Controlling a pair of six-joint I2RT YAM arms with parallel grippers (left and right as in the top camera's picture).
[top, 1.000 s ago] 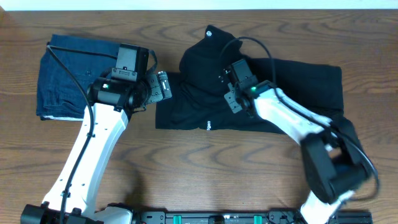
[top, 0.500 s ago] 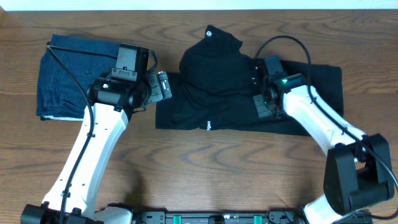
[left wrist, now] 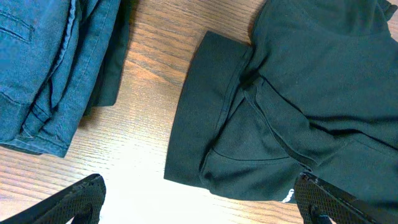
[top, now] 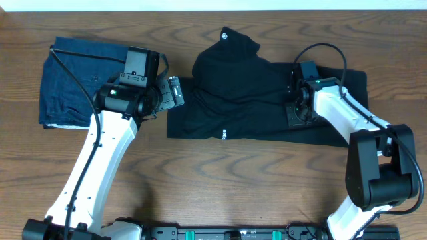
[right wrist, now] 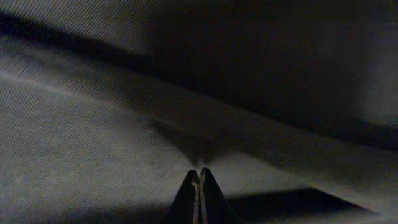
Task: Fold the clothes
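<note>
The black T-shirt (top: 247, 100) lies partly folded in the middle of the table, with its round neck label (top: 225, 35) at the far side and its small white logo (top: 224, 134) at the near hem. My left gripper (top: 175, 92) is open and empty, hovering just off the shirt's left edge. In the left wrist view the folded sleeve edge (left wrist: 211, 118) lies ahead of the open fingers (left wrist: 199, 190). My right gripper (top: 294, 113) rests on the shirt's right half. In the right wrist view its fingers (right wrist: 199, 173) are shut with none of the black fabric (right wrist: 124, 124) between them.
A dark blue denim-like folded garment (top: 77, 83) lies at the back left, beside my left arm; it also shows in the left wrist view (left wrist: 43, 68). Bare wooden table (top: 220, 180) runs along the front. The table's far edge is close behind the shirt.
My right gripper has moved to the right across the shirt, from near its middle to its right half, and is now shut. The left arm has not moved.
</note>
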